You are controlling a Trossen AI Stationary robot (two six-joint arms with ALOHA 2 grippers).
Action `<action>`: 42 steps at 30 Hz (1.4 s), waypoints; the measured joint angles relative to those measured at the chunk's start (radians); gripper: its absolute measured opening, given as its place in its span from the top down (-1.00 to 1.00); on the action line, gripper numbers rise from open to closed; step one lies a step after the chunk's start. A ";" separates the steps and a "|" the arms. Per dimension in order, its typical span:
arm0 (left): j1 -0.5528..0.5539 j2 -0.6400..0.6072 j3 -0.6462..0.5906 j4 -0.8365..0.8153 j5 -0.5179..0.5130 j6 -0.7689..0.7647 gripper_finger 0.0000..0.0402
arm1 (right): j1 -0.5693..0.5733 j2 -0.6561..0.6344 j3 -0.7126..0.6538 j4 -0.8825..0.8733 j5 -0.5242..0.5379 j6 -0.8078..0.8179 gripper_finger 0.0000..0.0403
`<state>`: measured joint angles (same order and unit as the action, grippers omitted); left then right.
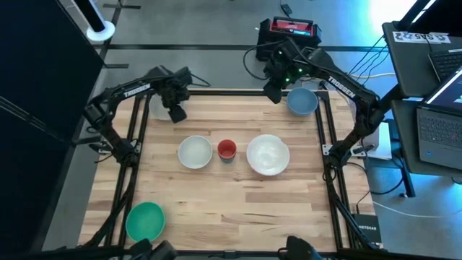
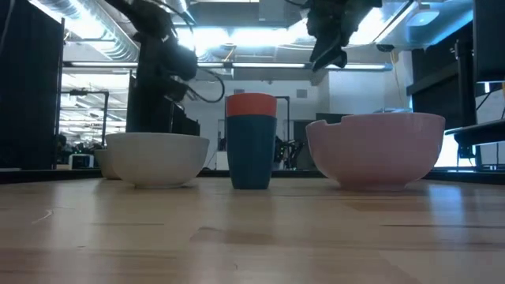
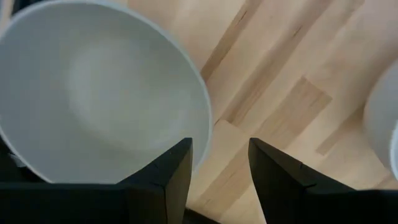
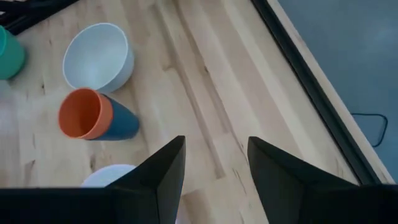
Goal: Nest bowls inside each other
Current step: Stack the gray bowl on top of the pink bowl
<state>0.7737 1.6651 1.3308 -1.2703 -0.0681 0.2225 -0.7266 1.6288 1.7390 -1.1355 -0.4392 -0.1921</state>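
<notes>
bowls (image 1: 268, 154) round, smooth plastic on planked wood table (image 1: 231, 209); left tool (image 1: 176, 114) released, right tool (image 1: 273, 94) parted, empty.

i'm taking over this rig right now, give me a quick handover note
Left gripper: jaws open, empty, above a white bowl at the table's far left corner.
Right gripper: jaws open, empty, raised beside the light blue bowl at the far right corner.
Centre row: smaller white bowl, red cup nested in a dark blue cup, large white bowl. Green bowl at near left.
Done: only the cups are nested.
Left: nest all five bowls.
</notes>
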 joint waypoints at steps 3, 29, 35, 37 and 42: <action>-0.001 0.033 0.000 0.010 0.003 -0.014 0.29 | 0.000 -0.011 0.000 0.016 0.000 0.000 0.21; 0.008 0.062 -0.222 0.286 -0.065 -0.044 0.94 | 0.000 -0.021 0.000 0.006 0.007 -0.023 0.21; -0.017 0.023 -0.145 0.219 -0.054 0.044 1.00 | 0.000 -0.021 0.000 -0.085 0.090 -0.026 0.21; -0.038 0.001 -0.071 0.179 -0.037 0.077 1.00 | 0.000 -0.020 0.000 -0.132 0.106 -0.025 0.21; -0.124 -0.020 0.120 0.096 -0.049 0.144 1.00 | 0.001 -0.046 -0.023 -0.188 0.105 0.035 0.21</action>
<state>0.6497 1.6451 1.4510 -1.1742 -0.1174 0.3660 -0.7256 1.5824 1.7164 -1.3239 -0.3344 -0.1575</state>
